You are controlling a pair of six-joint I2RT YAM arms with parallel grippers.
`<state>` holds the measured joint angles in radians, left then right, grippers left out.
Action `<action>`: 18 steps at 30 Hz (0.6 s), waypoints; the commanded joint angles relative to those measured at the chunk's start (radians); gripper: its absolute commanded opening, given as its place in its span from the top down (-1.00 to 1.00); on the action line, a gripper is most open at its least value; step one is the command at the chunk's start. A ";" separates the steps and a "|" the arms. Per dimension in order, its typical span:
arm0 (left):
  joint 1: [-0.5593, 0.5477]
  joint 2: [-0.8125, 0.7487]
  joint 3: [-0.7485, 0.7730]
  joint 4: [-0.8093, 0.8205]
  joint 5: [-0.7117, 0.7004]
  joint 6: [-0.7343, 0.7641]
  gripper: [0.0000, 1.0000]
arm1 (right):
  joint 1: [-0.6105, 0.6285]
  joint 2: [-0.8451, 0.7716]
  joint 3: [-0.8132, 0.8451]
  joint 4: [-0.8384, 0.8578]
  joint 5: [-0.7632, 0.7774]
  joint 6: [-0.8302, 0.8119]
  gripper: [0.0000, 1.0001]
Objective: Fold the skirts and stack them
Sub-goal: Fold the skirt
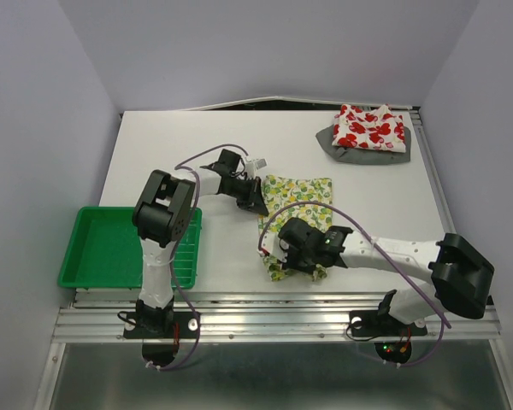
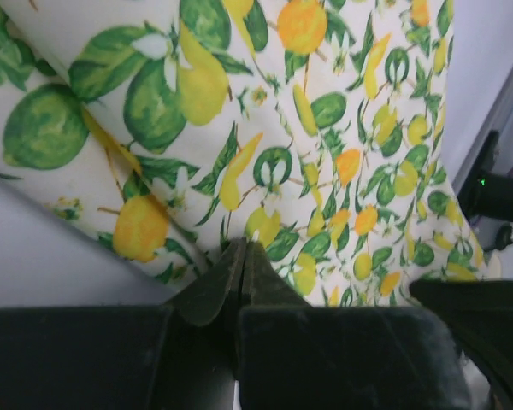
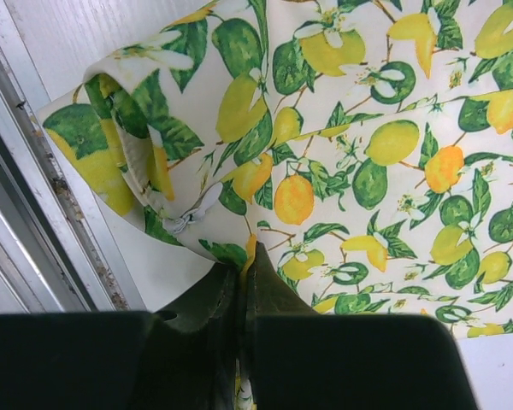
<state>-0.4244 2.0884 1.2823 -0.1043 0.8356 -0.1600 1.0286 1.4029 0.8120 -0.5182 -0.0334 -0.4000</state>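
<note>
**Both grippers clamped on the lemon-printed white cloth skirt [image 1: 301, 195], mid-table**

The left gripper [image 2: 243, 246] has its jaws pressed together on the skirt's far left edge, where the cloth rises off the white table [image 1: 197, 137] in a soft fold. The right gripper [image 3: 242, 263] is likewise closed on cloth at the near edge, beside a turned-over corner close to the metal rail [image 3: 34, 213]. From above, the right arm's black wrist and a purple cable [image 1: 359, 226] cover the skirt's near part. At the far right corner the red-printed white cloth skirt [image 1: 372, 128] lies folded on the plain grey cloth skirt [image 1: 329, 141], well apart. A green plastic tray [image 1: 68, 256] sits at the near left.
</note>
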 commanded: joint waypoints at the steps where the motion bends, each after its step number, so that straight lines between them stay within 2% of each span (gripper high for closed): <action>1: 0.001 0.018 0.018 -0.129 -0.138 0.072 1.00 | 0.002 -0.024 0.070 -0.025 -0.007 0.030 0.99; 8: 0.001 0.016 -0.009 -0.219 -0.236 0.152 1.00 | -0.039 -0.021 0.212 -0.118 -0.032 0.043 0.99; 13: 0.001 0.024 -0.020 -0.233 -0.221 0.201 1.00 | -0.214 0.034 0.377 -0.239 -0.172 -0.032 0.99; 18: -0.002 0.018 -0.001 -0.239 -0.233 0.220 1.00 | -0.334 0.129 0.493 -0.330 -0.270 -0.138 0.99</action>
<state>-0.4255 2.0769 1.3163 -0.2146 0.7795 -0.0364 0.7673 1.4731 1.2293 -0.7540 -0.1917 -0.4389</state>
